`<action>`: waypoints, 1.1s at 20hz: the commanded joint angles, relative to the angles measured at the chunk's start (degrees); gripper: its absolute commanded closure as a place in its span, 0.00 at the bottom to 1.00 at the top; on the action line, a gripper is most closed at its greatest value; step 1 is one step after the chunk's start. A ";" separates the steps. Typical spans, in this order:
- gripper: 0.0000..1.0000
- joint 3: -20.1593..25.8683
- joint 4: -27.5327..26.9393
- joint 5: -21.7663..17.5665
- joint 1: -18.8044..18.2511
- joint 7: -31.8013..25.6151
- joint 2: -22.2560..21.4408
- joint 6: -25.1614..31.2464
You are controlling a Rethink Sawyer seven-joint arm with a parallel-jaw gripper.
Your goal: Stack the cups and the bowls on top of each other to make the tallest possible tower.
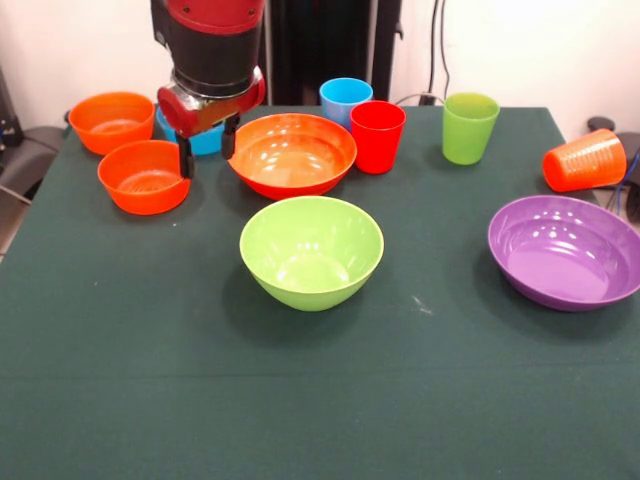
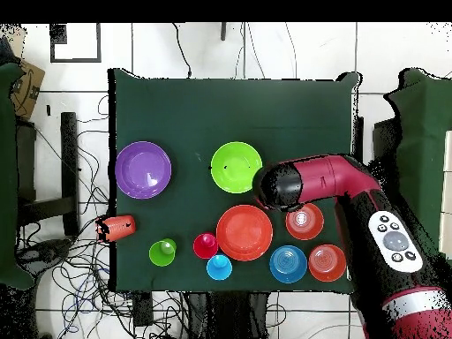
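My gripper [image 1: 207, 152] hangs open and empty between a small orange bowl [image 1: 145, 177] and the large orange-red bowl [image 1: 292, 153], with the small blue bowl [image 1: 207, 141] just behind it. A second small orange bowl [image 1: 112, 120] sits far left. The lime green bowl [image 1: 311, 250] is central and the purple bowl [image 1: 565, 250] is at the right. Light blue [image 1: 345, 98], red [image 1: 378, 135] and green [image 1: 470, 127] cups stand upright. The orange cup [image 1: 585, 160] lies on its side. No tower shows; every piece sits apart. In the overhead view the arm [image 2: 309, 181] hides the gripper.
The dark green tablecloth [image 1: 320, 400] covers the table. The orange cup [image 2: 116, 227] lies at the table's edge, above loose cables [image 2: 75, 265] on the floor. Other green-covered tables flank the table.
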 commanded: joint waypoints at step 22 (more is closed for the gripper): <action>0.00 0.29 2.75 -2.13 0.69 -5.41 2.06 -0.09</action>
